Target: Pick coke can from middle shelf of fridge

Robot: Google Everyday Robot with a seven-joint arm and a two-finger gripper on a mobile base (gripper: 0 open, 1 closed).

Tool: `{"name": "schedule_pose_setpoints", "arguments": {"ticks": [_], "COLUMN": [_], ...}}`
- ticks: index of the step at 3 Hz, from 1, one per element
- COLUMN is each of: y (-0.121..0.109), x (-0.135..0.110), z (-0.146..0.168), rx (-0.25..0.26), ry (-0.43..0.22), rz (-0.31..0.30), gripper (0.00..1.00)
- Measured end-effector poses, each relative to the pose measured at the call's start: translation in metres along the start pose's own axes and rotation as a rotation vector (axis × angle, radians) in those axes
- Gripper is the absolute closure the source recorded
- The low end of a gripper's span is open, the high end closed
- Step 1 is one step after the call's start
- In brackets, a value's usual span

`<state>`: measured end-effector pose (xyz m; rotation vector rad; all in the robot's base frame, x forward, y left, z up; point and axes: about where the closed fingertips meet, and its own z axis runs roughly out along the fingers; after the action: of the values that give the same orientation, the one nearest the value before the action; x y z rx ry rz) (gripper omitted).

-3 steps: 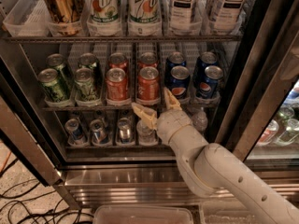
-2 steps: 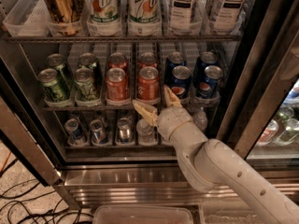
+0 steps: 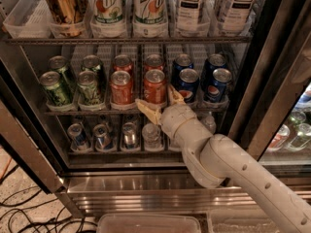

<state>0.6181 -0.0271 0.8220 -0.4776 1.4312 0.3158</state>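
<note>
The fridge (image 3: 146, 186) stands open with steel frame and wire racks. On the middle shelf (image 3: 73, 111) stand green cans at left, red coke cans in the middle and blue Pepsi cans at right. The front coke can (image 3: 154, 87) of the right red lane stands just above my gripper (image 3: 162, 104). The gripper is open, its two tan fingers spread, one below the can's left side, one at its right side. It holds nothing. Another front coke can (image 3: 121, 88) stands to the left.
Blue Pepsi cans (image 3: 188, 84) stand right of the gripper. Tall bottles and a gold can (image 3: 63, 4) fill the top rack. Small cans (image 3: 129, 135) sit on the lower rack. A dark door edge (image 3: 262, 72) is at right. Cables (image 3: 24, 212) lie on the floor.
The gripper has moved slightly forward, closer to the front coke can of the right red lane. The cans have not moved.
</note>
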Motion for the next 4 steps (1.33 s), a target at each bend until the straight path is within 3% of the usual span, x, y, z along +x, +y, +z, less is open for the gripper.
{"name": "schedule_pose_setpoints", "arguments": {"ticks": [1,3,4], "y": [0.002,-0.012,-0.013], "x": [-0.001,-0.007,-0.006], "z": [0.012,0.024,0.025], "rx": [-0.022,0.002,0.005], "ry": [-0.003,-0.029,-0.028], "rz": [0.001,0.028,0.029], "gripper": [0.29,0.33,0.52]}}
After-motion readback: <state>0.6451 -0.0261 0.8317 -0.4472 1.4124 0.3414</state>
